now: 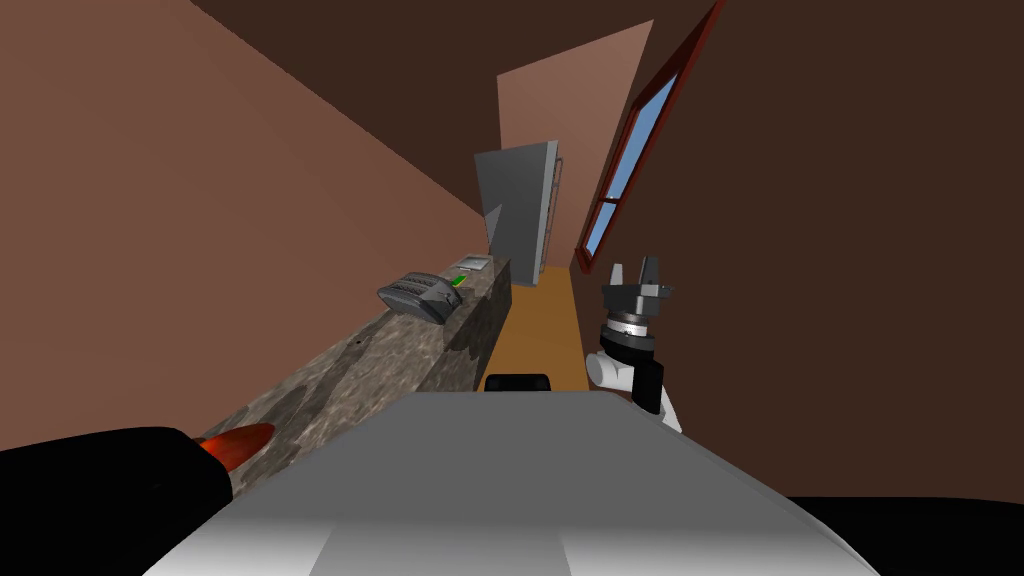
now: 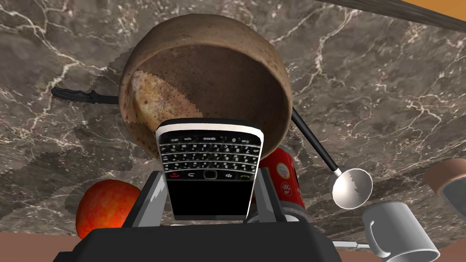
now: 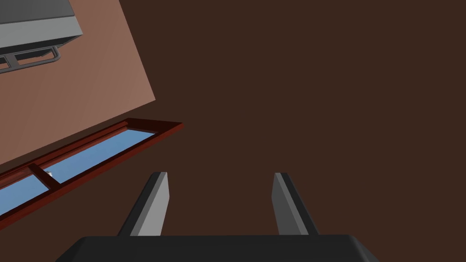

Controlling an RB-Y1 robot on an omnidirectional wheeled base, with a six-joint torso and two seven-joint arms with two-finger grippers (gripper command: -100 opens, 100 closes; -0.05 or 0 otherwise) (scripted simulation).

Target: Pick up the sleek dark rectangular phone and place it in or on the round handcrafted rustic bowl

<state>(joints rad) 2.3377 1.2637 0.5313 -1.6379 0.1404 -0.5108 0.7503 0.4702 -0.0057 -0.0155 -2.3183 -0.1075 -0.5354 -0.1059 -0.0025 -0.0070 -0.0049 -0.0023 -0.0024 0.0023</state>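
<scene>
Right now my left gripper (image 2: 211, 182) is clamped on the sides of the black keypad phone (image 2: 209, 150), whose keyboard end points at the brown rustic bowl (image 2: 268, 63) on the marble countertop (image 2: 387, 91). From the wrist view, the phone's far edge overlaps the bowl's near rim, so I judge I'm at the placing step but not yet centred over the hollow. To do it well, I should push forward until the phone sits wholly above the opening, lower it close to the inner wall, and only then spread my fingers. Letting go early risks dropping it onto the red can (image 2: 282, 177) or the apple (image 2: 104, 207) just beside the bowl. A ladle (image 2: 350, 186) leans close by. My right gripper (image 1: 635, 272) hangs idle, fingers spread wide.
</scene>
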